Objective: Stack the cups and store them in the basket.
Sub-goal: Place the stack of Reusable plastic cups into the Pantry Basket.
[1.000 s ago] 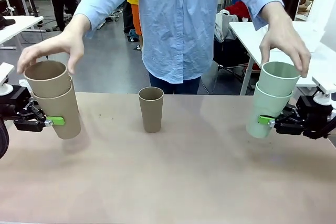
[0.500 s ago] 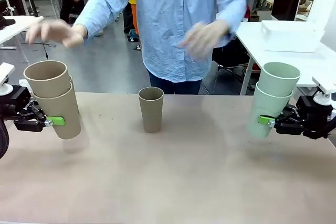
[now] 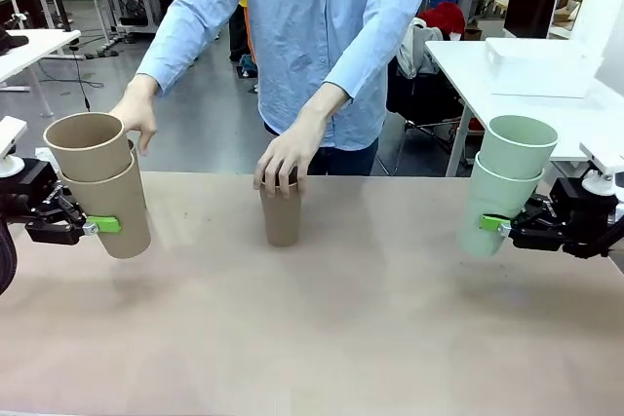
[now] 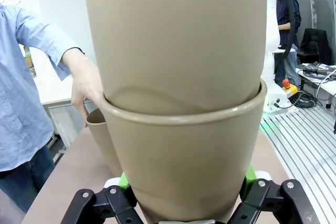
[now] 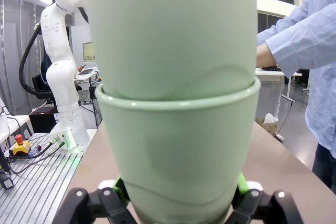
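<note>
My left gripper (image 3: pixel 109 226) is shut on the lower cup of a nested pair of tan cups (image 3: pixel 97 177), held tilted well above the table at the left. The left wrist view has that pair (image 4: pixel 184 103) close up between the left gripper's (image 4: pixel 184 205) green pads. At the right, my right gripper (image 3: pixel 487 224) is shut on two nested mint green cups (image 3: pixel 507 177), which also show in the right wrist view (image 5: pixel 176 103). A single tan cup (image 3: pixel 282 219) stands upright mid-table, with the person's hand (image 3: pixel 285 155) on its rim. The basket is out of view.
The person stands at the table's far edge; their other hand (image 3: pixel 136 116) hovers just behind the tan pair. The brown table (image 3: pixel 341 338) is bare in front of me. A white side table (image 3: pixel 526 70) stands beyond the right corner.
The person's hands left the tops of both stacks. One hand came down onto the middle cup's rim, the other dropped beside the tan pair. Neither gripper moved.
</note>
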